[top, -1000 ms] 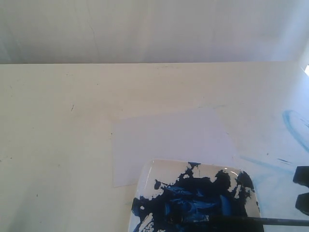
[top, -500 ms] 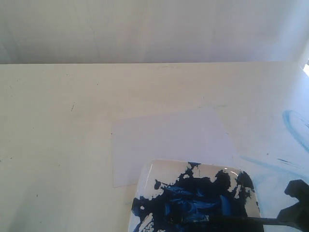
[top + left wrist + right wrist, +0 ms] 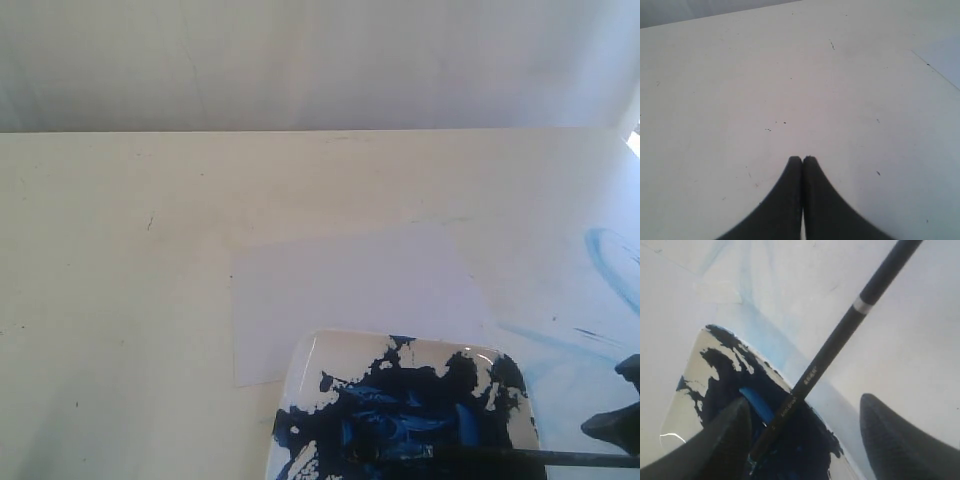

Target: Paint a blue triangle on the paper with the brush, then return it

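- The paper lies just beyond the paint-smeared dish and is bare. No blue triangle shows, so I judge the painting not yet begun.
- The brush rests with its bristles in the dish, handle leading off the dish's right side.
- The right gripper has its fingers wide apart astride the handle, gripping nothing.
- The left gripper has its fingers together, away from the dish.

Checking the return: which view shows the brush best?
Right wrist view: the brush runs across it, silver band and lettering clear, within the open right gripper. The exterior view shows the brush only as a thin line at its bottom edge; the left wrist view shows none.
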`<state>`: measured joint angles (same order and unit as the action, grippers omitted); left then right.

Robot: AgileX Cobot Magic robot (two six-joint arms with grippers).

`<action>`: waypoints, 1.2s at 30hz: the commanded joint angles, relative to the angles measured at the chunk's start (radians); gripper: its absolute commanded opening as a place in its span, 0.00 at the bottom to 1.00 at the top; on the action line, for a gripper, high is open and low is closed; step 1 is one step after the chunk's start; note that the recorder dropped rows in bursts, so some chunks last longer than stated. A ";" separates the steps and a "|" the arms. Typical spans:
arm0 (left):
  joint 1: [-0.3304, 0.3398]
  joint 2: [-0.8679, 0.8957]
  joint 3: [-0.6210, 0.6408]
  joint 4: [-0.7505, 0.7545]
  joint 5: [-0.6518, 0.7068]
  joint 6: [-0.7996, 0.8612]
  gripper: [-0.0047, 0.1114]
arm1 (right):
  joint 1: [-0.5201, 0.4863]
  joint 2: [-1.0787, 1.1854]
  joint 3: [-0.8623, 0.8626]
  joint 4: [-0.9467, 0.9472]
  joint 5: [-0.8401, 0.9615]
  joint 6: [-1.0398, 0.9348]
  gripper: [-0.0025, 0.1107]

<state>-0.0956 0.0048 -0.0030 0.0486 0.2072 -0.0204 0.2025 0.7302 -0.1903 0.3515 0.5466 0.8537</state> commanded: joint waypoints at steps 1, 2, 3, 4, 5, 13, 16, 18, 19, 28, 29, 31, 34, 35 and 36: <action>-0.007 -0.004 0.003 -0.006 -0.004 -0.001 0.04 | -0.003 0.002 0.040 -0.016 -0.083 0.023 0.54; -0.007 -0.004 0.003 -0.006 -0.004 -0.001 0.04 | -0.003 0.002 0.048 -0.016 -0.100 0.028 0.54; -0.007 -0.004 0.003 -0.006 -0.004 -0.001 0.04 | -0.003 0.002 0.057 -0.016 -0.120 0.048 0.54; -0.007 -0.004 0.003 -0.006 -0.004 -0.001 0.04 | -0.003 0.002 0.066 -0.016 -0.140 0.073 0.54; -0.007 -0.004 0.003 -0.006 -0.004 -0.001 0.04 | -0.003 0.002 0.072 -0.016 -0.158 0.091 0.54; -0.007 -0.004 0.003 -0.006 -0.004 -0.001 0.04 | -0.003 0.002 0.134 -0.016 -0.245 0.134 0.54; -0.007 -0.004 0.003 -0.006 -0.004 -0.001 0.04 | -0.003 0.002 0.146 -0.016 -0.273 0.146 0.54; -0.007 -0.004 0.003 -0.006 -0.004 -0.001 0.04 | -0.003 0.002 0.146 -0.016 -0.296 0.146 0.54; -0.007 -0.004 0.003 -0.006 -0.004 -0.001 0.04 | -0.003 0.002 0.146 -0.016 -0.310 0.158 0.54; -0.007 -0.004 0.003 -0.006 -0.004 -0.001 0.04 | -0.003 0.050 0.146 -0.008 -0.369 0.235 0.54; -0.007 -0.004 0.003 -0.006 -0.004 -0.001 0.04 | -0.003 0.053 0.146 -0.008 -0.369 0.236 0.54; -0.007 -0.004 0.003 -0.006 -0.004 -0.001 0.04 | -0.003 0.063 0.146 -0.008 -0.383 0.250 0.54; -0.007 -0.004 0.003 -0.006 -0.004 -0.001 0.04 | -0.003 0.077 0.146 -0.008 -0.418 0.250 0.54; -0.007 -0.004 0.003 -0.006 -0.004 -0.001 0.04 | -0.003 0.086 0.146 -0.008 -0.428 0.250 0.54; -0.007 -0.004 0.003 -0.006 -0.004 -0.001 0.04 | -0.003 0.097 0.146 -0.008 -0.433 0.250 0.54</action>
<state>-0.0956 0.0048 -0.0030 0.0486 0.2072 -0.0204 0.2025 0.8056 -0.0484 0.3427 0.1421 1.0994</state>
